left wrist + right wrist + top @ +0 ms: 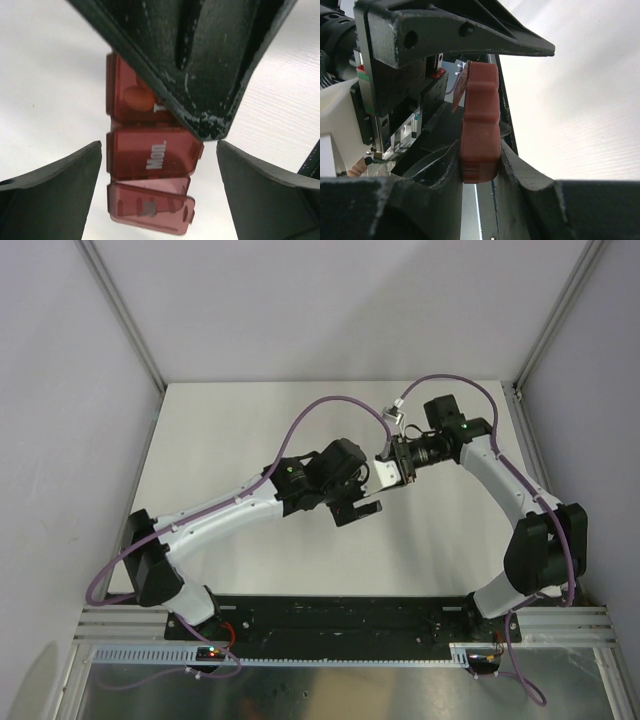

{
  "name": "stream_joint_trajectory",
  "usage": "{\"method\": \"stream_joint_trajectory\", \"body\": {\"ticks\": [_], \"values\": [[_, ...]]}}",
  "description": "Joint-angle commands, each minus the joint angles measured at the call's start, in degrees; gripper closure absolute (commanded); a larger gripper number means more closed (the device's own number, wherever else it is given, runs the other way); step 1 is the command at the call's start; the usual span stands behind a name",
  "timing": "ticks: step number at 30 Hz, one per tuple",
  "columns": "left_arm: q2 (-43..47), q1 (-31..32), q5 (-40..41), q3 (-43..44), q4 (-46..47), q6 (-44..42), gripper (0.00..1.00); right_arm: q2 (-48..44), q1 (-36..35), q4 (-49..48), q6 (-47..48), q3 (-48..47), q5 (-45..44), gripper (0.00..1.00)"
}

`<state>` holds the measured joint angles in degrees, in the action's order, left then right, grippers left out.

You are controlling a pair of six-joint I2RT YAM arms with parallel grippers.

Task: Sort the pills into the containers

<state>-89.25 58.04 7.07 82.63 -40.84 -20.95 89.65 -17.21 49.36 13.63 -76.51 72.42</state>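
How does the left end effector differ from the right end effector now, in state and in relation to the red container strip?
The left end effector is open, fingers wide apart; the right end effector is shut.
The right end effector clamps one end of the red container strip; the left end effector only flanks the strip and appears not to touch it.
Shared: both have black fingers and meet at the same strip.
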Motion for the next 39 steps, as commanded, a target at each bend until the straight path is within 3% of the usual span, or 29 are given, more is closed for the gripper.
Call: {"method": "stream_joint_trajectory", "body": {"ticks": [1,6,14,22,39], "values": [[4.4,-0.9,-2.3,1.4,1.2,0.7,0.01,-2.7,0.9,-0.9,0.2,0.0,1.5,1.0],[9.1,-4.3,-9.6,0.5,1.0,1.7,0.0,-4.0,1.9,-1.1,0.1,0.0,0.4,1.0],[15.3,-10.9,-30.4,-0.2,-2.9,0.5,0.01,-6.1,2.6,-1.7,-0.2,-0.1,-1.4,1.0],[11.9,-19.9,-51.2,3.2,-3.7,7.0,0.02,-8.5,2.1,-1.1,0.8,-0.1,-0.7,1.0],[2.4,-20.7,-60.2,8.6,-3.7,10.7,0.2,-9.8,-0.4,-0.1,2.6,-0.1,-1.6,1.0]]}}
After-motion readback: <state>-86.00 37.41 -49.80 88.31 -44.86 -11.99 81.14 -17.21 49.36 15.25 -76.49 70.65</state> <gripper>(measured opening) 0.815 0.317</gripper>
